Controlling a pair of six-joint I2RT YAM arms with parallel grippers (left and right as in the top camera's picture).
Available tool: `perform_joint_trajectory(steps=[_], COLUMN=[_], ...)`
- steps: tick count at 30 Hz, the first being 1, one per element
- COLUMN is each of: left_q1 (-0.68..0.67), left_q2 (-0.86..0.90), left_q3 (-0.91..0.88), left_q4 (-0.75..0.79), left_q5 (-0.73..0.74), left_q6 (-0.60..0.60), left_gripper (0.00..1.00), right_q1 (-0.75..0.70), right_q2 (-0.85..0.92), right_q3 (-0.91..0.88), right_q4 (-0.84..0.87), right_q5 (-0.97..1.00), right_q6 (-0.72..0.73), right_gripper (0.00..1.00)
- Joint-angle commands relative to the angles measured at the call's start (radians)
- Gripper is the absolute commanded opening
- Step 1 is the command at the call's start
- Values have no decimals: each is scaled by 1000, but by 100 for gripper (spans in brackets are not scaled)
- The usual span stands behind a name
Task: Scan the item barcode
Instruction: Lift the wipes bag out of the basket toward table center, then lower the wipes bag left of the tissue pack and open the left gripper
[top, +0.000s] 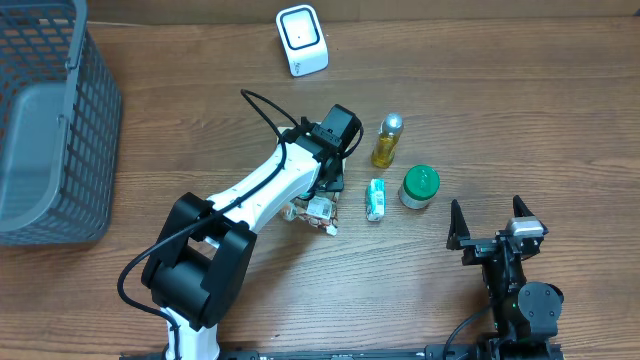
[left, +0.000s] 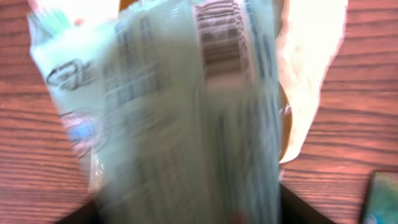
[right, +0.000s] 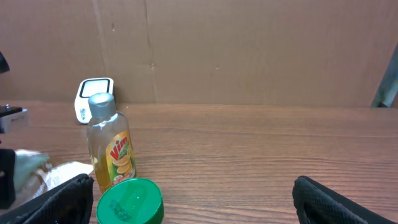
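Observation:
A pale crinkly packet (left: 174, 112) fills the left wrist view, motion-blurred against the sharp wood grain, with its barcode (left: 221, 43) at the top facing the camera. It sits between the widely parted jaws of my left gripper (left: 186, 211), loose rather than pinched. In the overhead view the packet (top: 318, 212) lies on top of another packet at my left gripper (top: 323, 193). The white scanner (top: 301, 40) stands at the far edge, well apart from the packet. My right gripper (top: 492, 215) rests open and empty at the near right.
A yellow dish-soap bottle (top: 389, 140), a green-lidded jar (top: 420, 186) and a small green carton (top: 376, 199) stand right of the left gripper. A grey mesh basket (top: 50, 120) fills the far left. The right wrist view shows the bottle (right: 112, 146), jar (right: 130, 202) and scanner (right: 95, 99).

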Motion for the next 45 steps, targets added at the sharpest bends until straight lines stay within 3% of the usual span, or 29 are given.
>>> perform_joint_trajectory(steps=[1, 9, 15, 23, 32, 45], left_q1=[-2, 0, 9, 10, 11, 11], left_q2=[-14, -18, -18, -17, -15, -13], left_q3=[-16, 38, 129, 132, 118, 113], left_q4=[3, -22, -99, -128, -139, -146], left_q5=[-30, -8, -8, -8, -8, -8], left_q6=[6, 163, 182, 175, 42, 38], left_gripper=[78, 81, 80, 75, 75, 75], right_q1=[5, 5, 5, 5, 5, 5], right_q2=[-6, -6, -6, -6, -6, -6], right_q3=[-11, -11, -11, -11, -11, -11], right_q4=[7, 7, 7, 7, 7, 7], right_q5=[-2, -2, -2, -2, -2, -2], right_q6=[-3, -3, -3, -3, -3, -3], right_gripper=[100, 100, 100, 100, 100, 100])
